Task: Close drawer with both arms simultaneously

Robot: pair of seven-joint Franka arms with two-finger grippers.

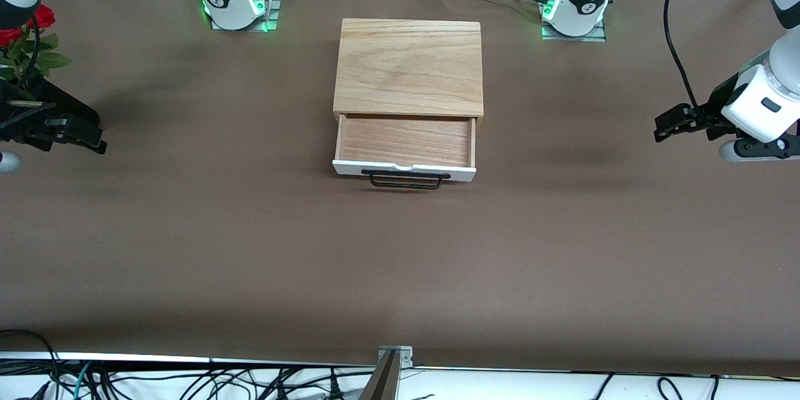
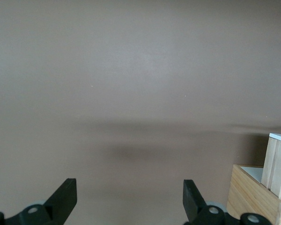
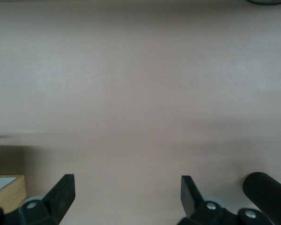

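A small light-wood box (image 1: pixel 409 66) stands mid-table. Its drawer (image 1: pixel 405 140) is pulled open toward the front camera, empty, with a white front panel (image 1: pixel 350 169) and a black wire handle (image 1: pixel 406 180). My left gripper (image 1: pixel 664 127) is open and empty above the table at the left arm's end, well away from the box. My right gripper (image 1: pixel 94 137) is open and empty above the table at the right arm's end. The left wrist view shows open fingers (image 2: pixel 65 197) over bare table and a corner of the drawer (image 2: pixel 278 164). The right wrist view shows open fingers (image 3: pixel 64 192) and a box corner (image 3: pixel 7 192).
A brown cloth (image 1: pixel 250 250) covers the table. A red rose with green leaves (image 1: pixel 31 37) stands at the right arm's end, beside that arm. The arm bases (image 1: pixel 234 3) (image 1: pixel 575 9) glow green along the table's edge farthest from the front camera. Cables (image 1: pixel 187 381) hang below the nearest edge.
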